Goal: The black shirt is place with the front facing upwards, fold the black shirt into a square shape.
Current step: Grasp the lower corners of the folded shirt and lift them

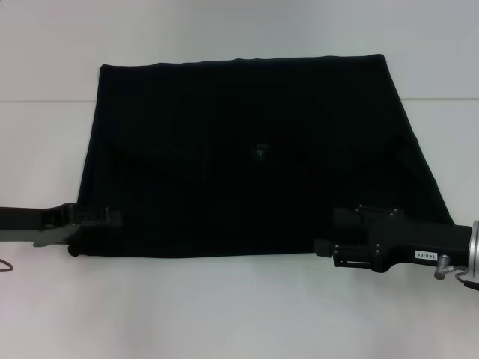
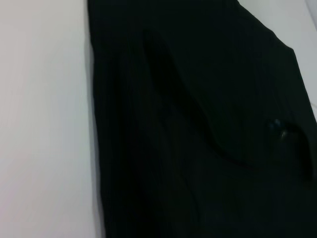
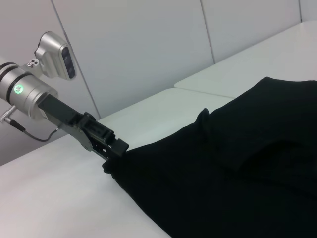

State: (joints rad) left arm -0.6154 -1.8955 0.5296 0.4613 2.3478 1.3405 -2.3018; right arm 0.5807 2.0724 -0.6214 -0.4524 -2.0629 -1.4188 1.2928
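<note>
White tabletop point(image 1: 224, 307) fills the scene, and the black shirt point(image 1: 254, 157) lies spread across its middle, partly folded into a broad trapezoid (no print shows, only a small neck label). At its near left corner the left gripper point(image 1: 96, 221) is still open at the cloth's edge; at the near right corner the right gripper point(image 1: 333, 247) meets the hem, though I cannot tell its grip. Done well, both corners should lift level and travel together, keeping the fold line straight.
</note>
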